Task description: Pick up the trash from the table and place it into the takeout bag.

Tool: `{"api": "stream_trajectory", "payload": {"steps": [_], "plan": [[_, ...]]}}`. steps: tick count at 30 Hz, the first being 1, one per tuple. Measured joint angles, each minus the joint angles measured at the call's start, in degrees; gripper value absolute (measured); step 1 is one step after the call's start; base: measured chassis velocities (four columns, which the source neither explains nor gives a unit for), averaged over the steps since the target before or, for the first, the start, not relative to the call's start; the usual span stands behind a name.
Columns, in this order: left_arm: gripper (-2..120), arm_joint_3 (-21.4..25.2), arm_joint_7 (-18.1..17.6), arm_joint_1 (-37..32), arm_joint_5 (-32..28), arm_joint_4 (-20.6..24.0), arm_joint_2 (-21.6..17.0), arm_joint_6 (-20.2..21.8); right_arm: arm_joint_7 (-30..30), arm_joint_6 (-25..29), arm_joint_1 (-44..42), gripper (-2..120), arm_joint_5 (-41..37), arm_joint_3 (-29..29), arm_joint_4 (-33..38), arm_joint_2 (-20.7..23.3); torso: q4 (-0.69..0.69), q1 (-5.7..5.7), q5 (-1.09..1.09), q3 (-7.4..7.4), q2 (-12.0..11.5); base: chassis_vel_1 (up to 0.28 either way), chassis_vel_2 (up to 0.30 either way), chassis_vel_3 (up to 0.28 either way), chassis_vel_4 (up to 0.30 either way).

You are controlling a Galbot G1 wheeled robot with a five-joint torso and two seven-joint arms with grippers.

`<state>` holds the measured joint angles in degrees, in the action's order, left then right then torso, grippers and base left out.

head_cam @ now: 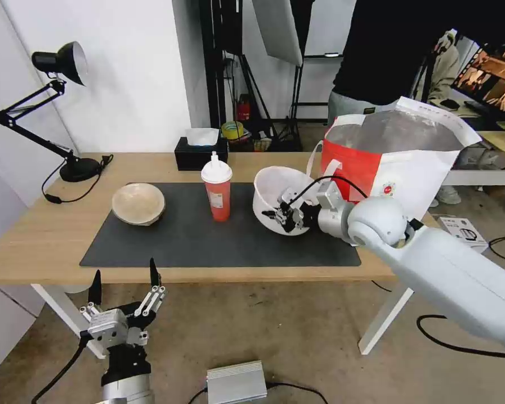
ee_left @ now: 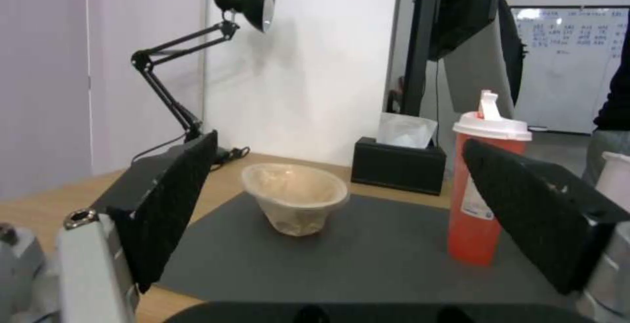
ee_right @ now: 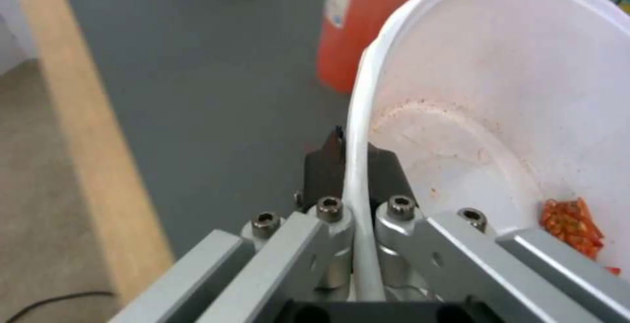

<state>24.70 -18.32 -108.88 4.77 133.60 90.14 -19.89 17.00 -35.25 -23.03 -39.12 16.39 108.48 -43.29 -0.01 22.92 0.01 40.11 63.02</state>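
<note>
On the table (head_cam: pixel 50 235) mat, your right gripper (head_cam: pixel 284 216) was clamped on the tilted white bowl's (head_cam: pixel 275 193) thin rim beside the bag (head_cam: pixel 398 163); shells could've spilled. Left gripper (head_cam: pixel 124 280) hung open below.

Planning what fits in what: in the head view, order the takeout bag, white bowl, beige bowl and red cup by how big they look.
1. Takeout bag
2. White bowl
3. Beige bowl and red cup: too alike to rank.

Open left tool (ee_left: pixel 341 205) facing beige bowl (ee_left: pixel 295 202).
</note>
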Motion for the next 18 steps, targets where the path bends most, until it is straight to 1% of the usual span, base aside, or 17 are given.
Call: {"api": "stream_trajectory", "payload": {"steps": [18], "plan": [[100,0.2,-0.7,0.2,-0.3,0.1,-0.1,0.1,-0.7,-0.8,-2.1,0,-4.8,-2.3,9.0,3.0,0.00,0.00,0.00,0.00,0.0,0.000,0.000,0.000,0.000]]}}
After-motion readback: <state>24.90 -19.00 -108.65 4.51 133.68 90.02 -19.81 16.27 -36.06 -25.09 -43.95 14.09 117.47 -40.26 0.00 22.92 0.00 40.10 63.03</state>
